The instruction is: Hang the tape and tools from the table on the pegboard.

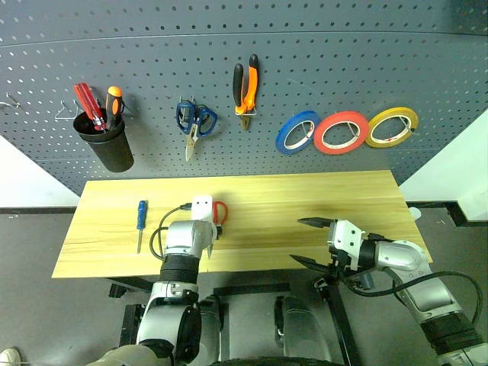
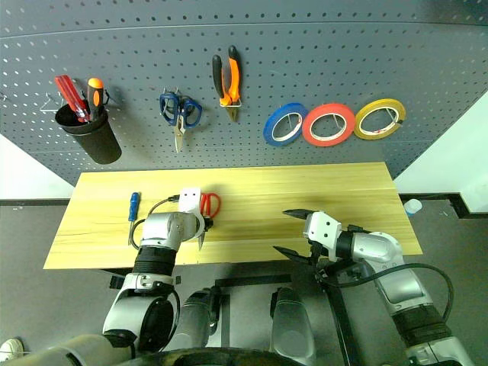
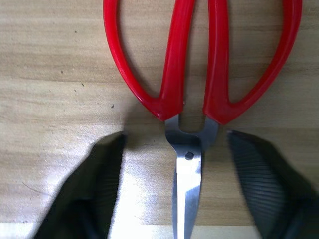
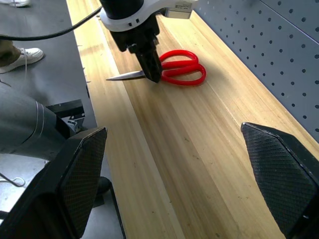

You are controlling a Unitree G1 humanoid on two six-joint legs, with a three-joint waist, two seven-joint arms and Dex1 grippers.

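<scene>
Red-handled scissors (image 3: 169, 74) lie flat on the yellow wooden table (image 1: 305, 198), handles toward the pegboard (image 1: 320, 53). My left gripper (image 3: 175, 133) points down over them, open, one finger on each side of the pivot with a gap to the steel. The right wrist view also shows the scissors (image 4: 182, 67). A blue-handled screwdriver (image 1: 140, 217) lies on the table left of that arm. The orange-and-black pliers (image 1: 245, 85) and the red-orange tape (image 1: 341, 132) hang on the pegboard. My right gripper (image 1: 297, 239) hovers open and empty at the table's front edge.
On the pegboard hang blue-handled scissors (image 1: 194, 120), a blue roll (image 1: 296, 131), a yellow roll (image 1: 392, 126), and a black cup (image 1: 107, 145) holding red and orange-handled screwdrivers. Bare tabletop stretches between my two arms.
</scene>
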